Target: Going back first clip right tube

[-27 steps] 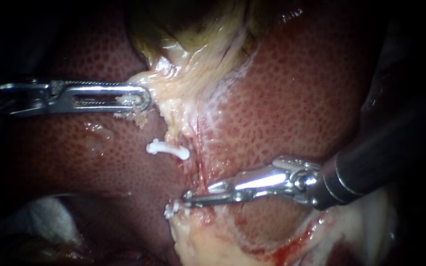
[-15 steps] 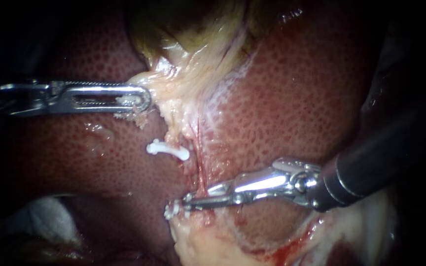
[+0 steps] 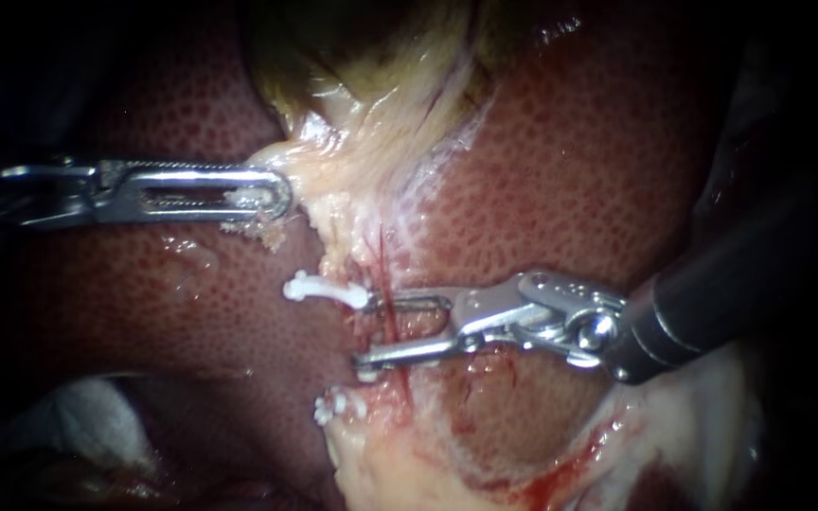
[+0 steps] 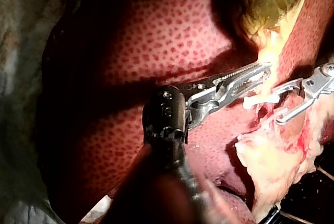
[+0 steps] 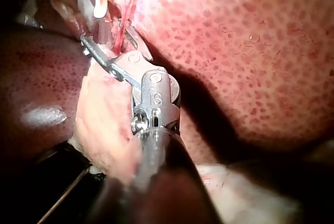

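Right instrument [image 3: 373, 333] has let go of the lower clip [image 3: 338, 407], jaws now spread astride the tube [image 3: 382, 255]. Clip stays on; left instrument [image 3: 272, 194] pinches gallbladder [image 3: 352, 85].

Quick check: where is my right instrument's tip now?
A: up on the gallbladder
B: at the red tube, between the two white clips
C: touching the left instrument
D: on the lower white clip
B: the right instrument sits at the red tube, with the upper clip above it and the lower clip below it.
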Controlling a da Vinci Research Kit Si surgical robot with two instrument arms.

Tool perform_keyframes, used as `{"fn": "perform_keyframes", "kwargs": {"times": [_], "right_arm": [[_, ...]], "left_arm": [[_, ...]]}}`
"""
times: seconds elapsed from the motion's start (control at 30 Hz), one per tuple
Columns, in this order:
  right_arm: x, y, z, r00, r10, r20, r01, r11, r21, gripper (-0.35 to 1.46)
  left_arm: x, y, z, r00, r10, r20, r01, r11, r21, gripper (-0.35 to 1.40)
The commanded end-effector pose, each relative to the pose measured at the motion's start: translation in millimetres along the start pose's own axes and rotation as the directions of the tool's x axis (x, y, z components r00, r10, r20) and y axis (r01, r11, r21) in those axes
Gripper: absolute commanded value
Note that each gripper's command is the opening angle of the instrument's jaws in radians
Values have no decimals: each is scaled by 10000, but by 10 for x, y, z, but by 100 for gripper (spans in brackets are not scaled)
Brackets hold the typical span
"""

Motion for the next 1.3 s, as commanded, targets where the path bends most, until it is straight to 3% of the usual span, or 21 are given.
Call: {"fn": "perform_keyframes", "kwargs": {"times": [0.03, 0.2, 0.37, 0.63, 0.93, 1.3], "right_arm": [[0, 0, -1, 10000, 19, 1, -19, 10000, 11, 49], [1, -1, -17, 10000, -19, 14, 19, 10000, 75, 49], [8, -4, -51, 9956, -940, 33, 939, 9953, 228, 49], [37, -19, -106, 9822, -1880, 0, 1878, 9812, 447, 49], [61, -43, -125, 9743, -2251, -42, 2249, 9725, 598, 50], [62, -43, -138, 9734, -2291, -44, 2289, 9712, 658, 50]], "left_arm": [[0, 0, 0, 10000, 6, 1, -6, 10000, 9, -35], [0, 0, 0, 10000, 7, 1, -7, 10000, 8, -35], [-1, 0, -1, 10000, 11, 1, -11, 10000, 9, -35], [-1, 0, 0, 10000, 14, 2, -14, 10000, 9, -35], [-2, -2, 1, 10000, 22, 0, -22, 10000, 13, -35], [-5, -8, 7, 10000, 46, -36, -46, 10000, 15, -35]]}}
